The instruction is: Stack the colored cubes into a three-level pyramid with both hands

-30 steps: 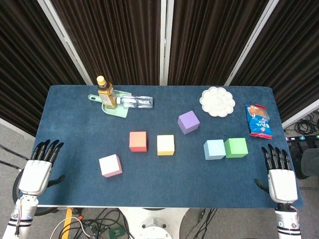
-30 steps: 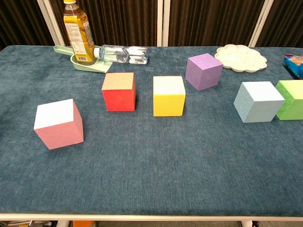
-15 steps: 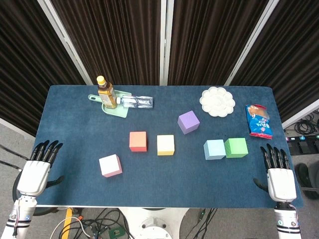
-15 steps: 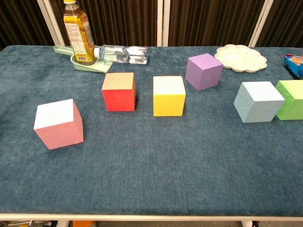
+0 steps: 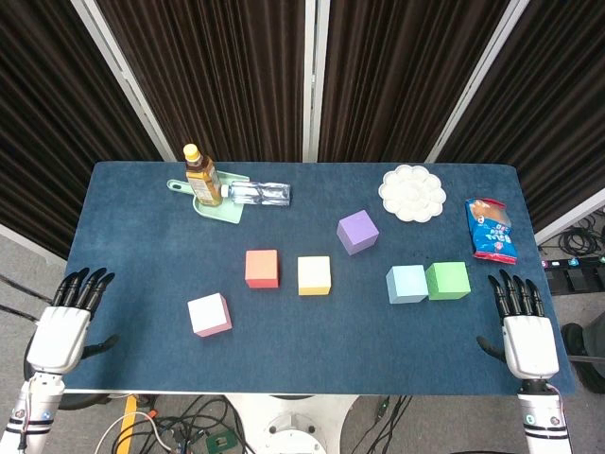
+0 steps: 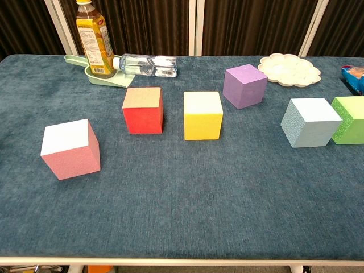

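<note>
Left robot hand (image 5: 60, 326) off worktop's (image 5: 142, 246) near-left corner, fingers spread, holding nothing. Right robot hand (image 5: 525, 331) at near-right edge, likewise spread, nothing held. Cubes unstacked: pink cube (image 5: 209, 314) near-left, red cube (image 5: 262, 268), yellow cube (image 5: 314, 275), purple cube (image 5: 357, 232) mid-worktop, blue cube (image 5: 406, 284) touching green cube (image 5: 447, 280) right.

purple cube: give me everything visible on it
The purple cube is a plain lilac block with a matte, slightly textured look, its top face paler than its sides. It sits flat on the blue cloth-covered table, turned at an angle to the table edge, unlike the squarer yellow cube in front of it. It stands alone, touching no other cube, behind the middle row and nearer the white palette dish. Neither robot hand is near it.
</note>
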{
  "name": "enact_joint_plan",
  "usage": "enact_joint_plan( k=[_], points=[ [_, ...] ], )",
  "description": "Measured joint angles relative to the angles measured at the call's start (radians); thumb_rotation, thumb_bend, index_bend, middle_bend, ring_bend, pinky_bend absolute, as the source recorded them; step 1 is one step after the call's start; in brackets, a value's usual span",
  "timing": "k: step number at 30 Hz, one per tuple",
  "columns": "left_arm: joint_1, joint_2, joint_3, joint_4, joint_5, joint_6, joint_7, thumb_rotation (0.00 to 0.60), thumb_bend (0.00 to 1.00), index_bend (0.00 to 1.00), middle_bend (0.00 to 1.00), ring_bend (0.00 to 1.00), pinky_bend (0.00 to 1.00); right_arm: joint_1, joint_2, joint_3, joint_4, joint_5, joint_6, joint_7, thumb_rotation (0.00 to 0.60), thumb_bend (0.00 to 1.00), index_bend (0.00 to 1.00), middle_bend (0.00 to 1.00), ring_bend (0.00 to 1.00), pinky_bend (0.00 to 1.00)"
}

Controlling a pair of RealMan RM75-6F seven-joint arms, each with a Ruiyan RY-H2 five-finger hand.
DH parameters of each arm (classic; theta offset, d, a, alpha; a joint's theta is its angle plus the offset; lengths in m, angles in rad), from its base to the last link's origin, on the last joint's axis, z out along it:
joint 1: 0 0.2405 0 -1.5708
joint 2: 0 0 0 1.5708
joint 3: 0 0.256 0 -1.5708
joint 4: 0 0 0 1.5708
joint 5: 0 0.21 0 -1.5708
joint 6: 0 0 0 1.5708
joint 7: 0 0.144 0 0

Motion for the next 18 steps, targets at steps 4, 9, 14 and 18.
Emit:
enact_joint_plan(
  k=[4,9,14,18],
  points=[
    [-0.007,-0.002,0.005,-0.004,0.002,-0.021,-0.016,0.600,0.00,0.09,0.07,0.00,0.09,-0.001,0.012,0.005,-0.020,0.000,0.007,0.000,0.600,0.00,0.00,0.00,0.00,0.00],
    [-0.022,-0.014,0.003,-0.021,-0.006,-0.047,-0.024,0.600,0.00,0.09,0.07,0.00,0.09,-0.001,0.029,0.011,-0.030,0.005,0.009,0.004,0.600,0.00,0.00,0.00,0.00,0.00],
    [-0.059,-0.014,-0.018,-0.076,-0.024,-0.098,-0.048,0.600,0.00,0.09,0.07,0.00,0.09,0.004,0.055,0.020,-0.070,0.014,0.000,0.028,0.600,0.00,0.00,0.00,0.00,0.00],
    [-0.119,-0.009,-0.057,-0.145,-0.065,-0.181,-0.055,0.600,0.00,0.08,0.07,0.00,0.09,0.006,0.092,0.039,-0.113,0.007,0.020,0.040,0.600,0.00,0.00,0.00,0.00,0.00]
  ],
)
